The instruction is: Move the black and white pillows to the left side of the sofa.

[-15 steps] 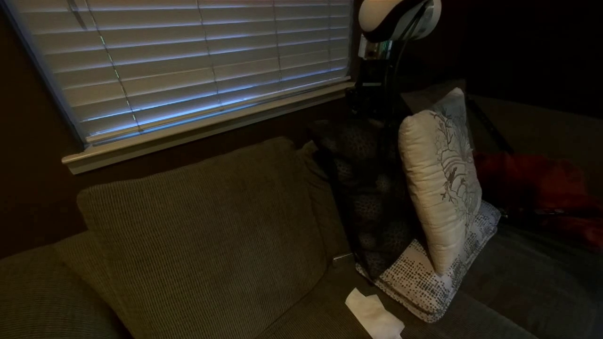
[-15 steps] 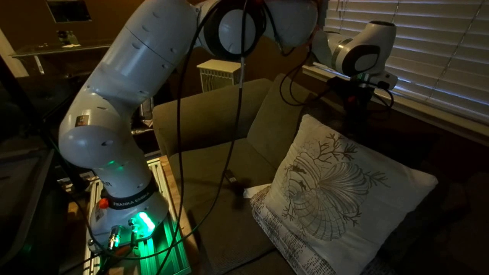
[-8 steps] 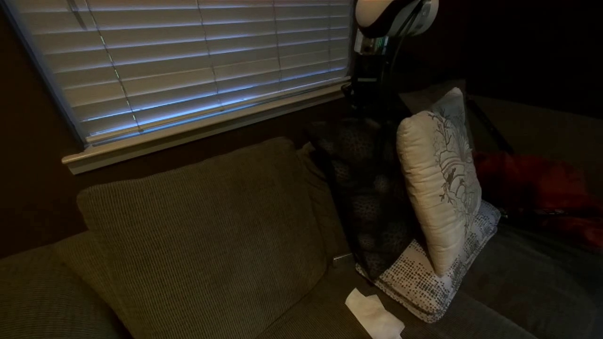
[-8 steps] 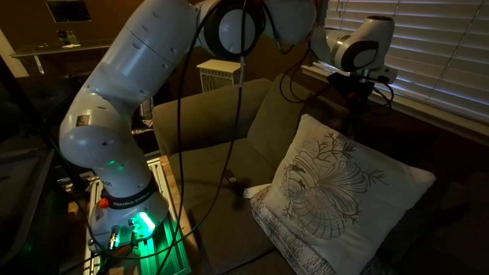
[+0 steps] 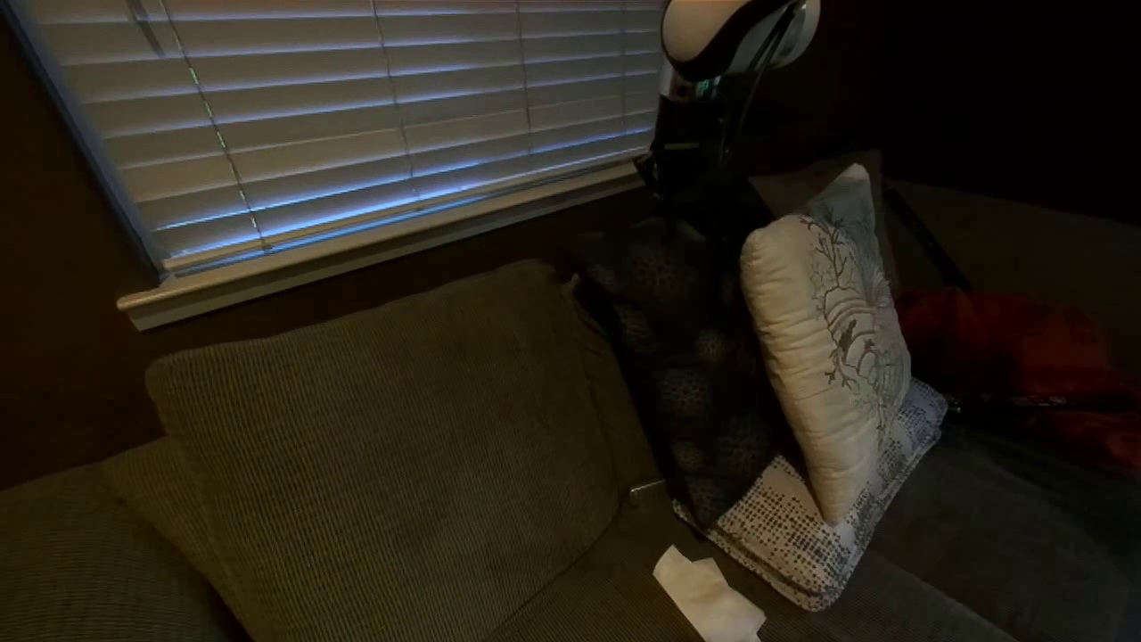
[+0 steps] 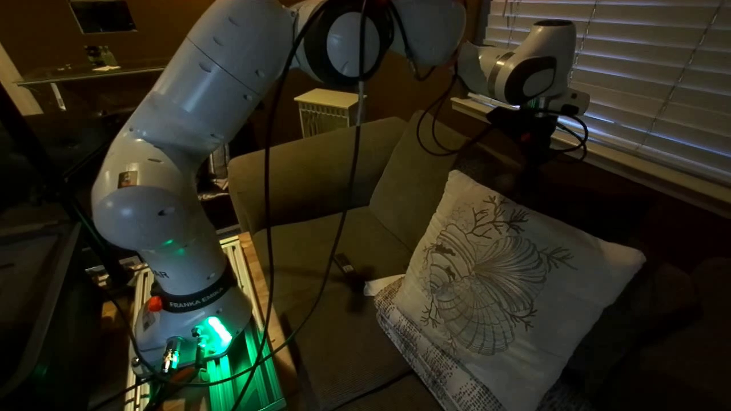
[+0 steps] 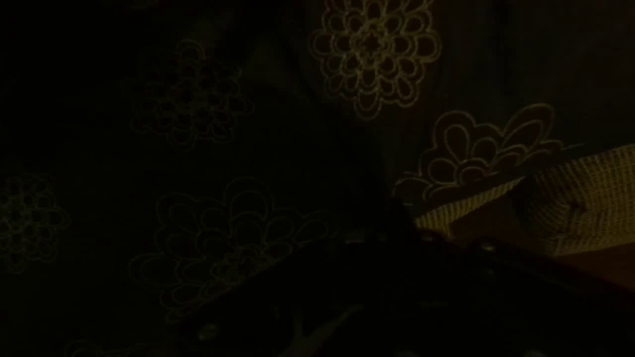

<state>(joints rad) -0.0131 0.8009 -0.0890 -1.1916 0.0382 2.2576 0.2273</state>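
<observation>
We obs. the gripper [image 7: 397, 223] at the upper part of the black pillow [image 5: 686, 392], jaws closed up on a fold of its fabric; wrist view v. dark, exact grip pt. unclear. The black pillow stands tilted on the sofa [image 6: 308, 171], lower corner on the patterned pillow [image 5: 784, 526] lying flat; in an ext. view it sits betw. a back cushion [image 5: 383, 446] and the white pillow [image 6: 491, 285]. We find the white pillow propped on edge, tilted, bottom corner likewise on the patterned pillow; whether it touches the black one we can't tell. Also noted: white scrap [image 5: 709, 597], paper or cloth unclear, on the sofa nr. the patterned pillow; red cloth [image 5: 1007, 348] beyond the white pillow; window blinds [image 5: 357, 116] down above the back cushion.
</observation>
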